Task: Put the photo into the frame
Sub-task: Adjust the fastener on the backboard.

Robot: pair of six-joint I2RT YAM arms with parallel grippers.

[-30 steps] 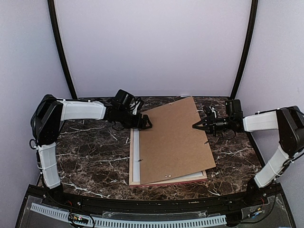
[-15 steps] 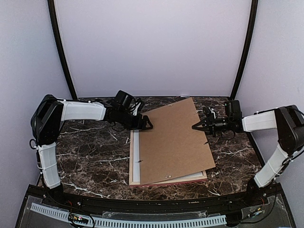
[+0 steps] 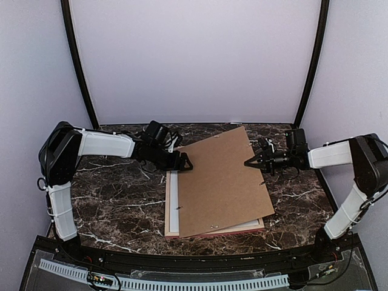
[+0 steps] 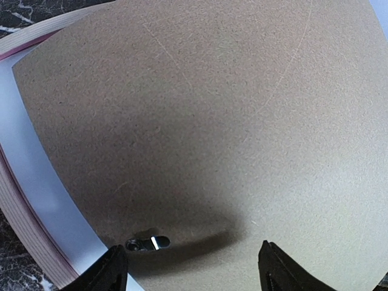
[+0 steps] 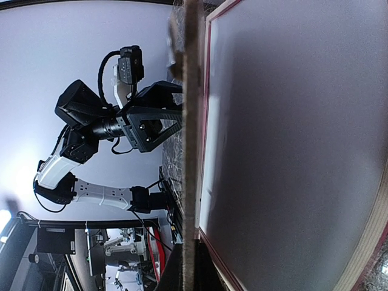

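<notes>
Table: dark brown marble-patterned tabletop (image 3: 115, 200), carrying everything below.
Frame: large thin-edged rectangular picture frame (image 3: 167, 209) lying flat at the table's middle, its paler peach-wood back facing up and a pink edge showing along its near side. The left wrist view shows its rim as pale pink bands (image 4: 27, 233). The right wrist view shows a red-edged wooden corner (image 5: 370, 242).
Photo: large paper sheet (image 3: 174, 200) lying inside the frame with its plain white back up. Most of it is covered, leaving a white strip along the left rail and a sliver at the near right corner. The printed side cannot be seen. It also appears in both wrist views (image 4: 42, 188) (image 5: 291, 151).
Backing board: flat brown cardboard rectangle (image 3: 221, 179) lying over the photo, turned askew so its far corner juts past the frame. Edge-on in the right wrist view (image 5: 191, 121), its right side stands raised clear of the white sheet.
Metal tab: small silver clip (image 4: 147, 244) near the board's edge.
Left gripper: black two-finger gripper (image 3: 185, 162) at the board's far left corner, fingers spread wide above the cardboard (image 4: 191, 254), grasping nothing.
Right gripper: black two-finger gripper (image 3: 248, 162) at the board's right edge, clamped tight on the thin cardboard, which runs between its fingers (image 5: 187, 267).
Backdrop: pale lilac wall (image 3: 194, 60) behind the table.
</notes>
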